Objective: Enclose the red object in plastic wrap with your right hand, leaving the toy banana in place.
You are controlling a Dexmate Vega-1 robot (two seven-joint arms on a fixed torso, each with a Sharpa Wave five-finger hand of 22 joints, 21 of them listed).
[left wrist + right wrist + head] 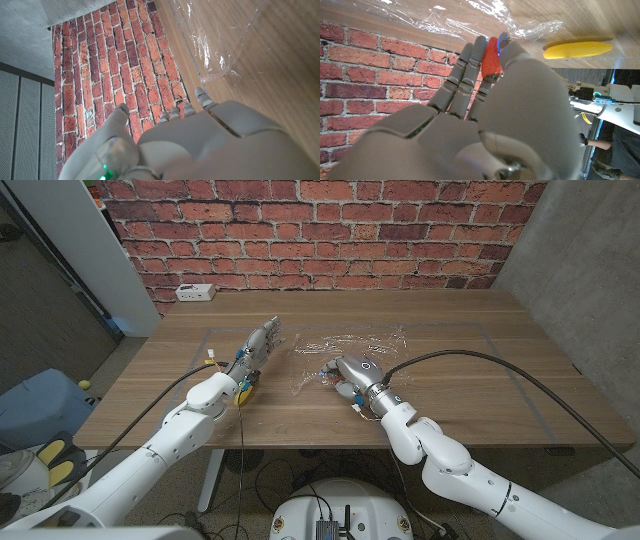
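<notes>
Here red object (491,59) sits pinched between fingers (465,70).

At the bench's (470,395) eleven o'clock corner we see a white power strip (196,293). Behind it stands a red brick wall (330,230), and at nine o'clock, on the floor, sits a blue container (40,405).

Back of left hand (200,145), fingers (200,94) extended near crinkled plastic wrap (215,45) lying on wooden table (280,85); brick wall (115,65) past table edge.
</notes>
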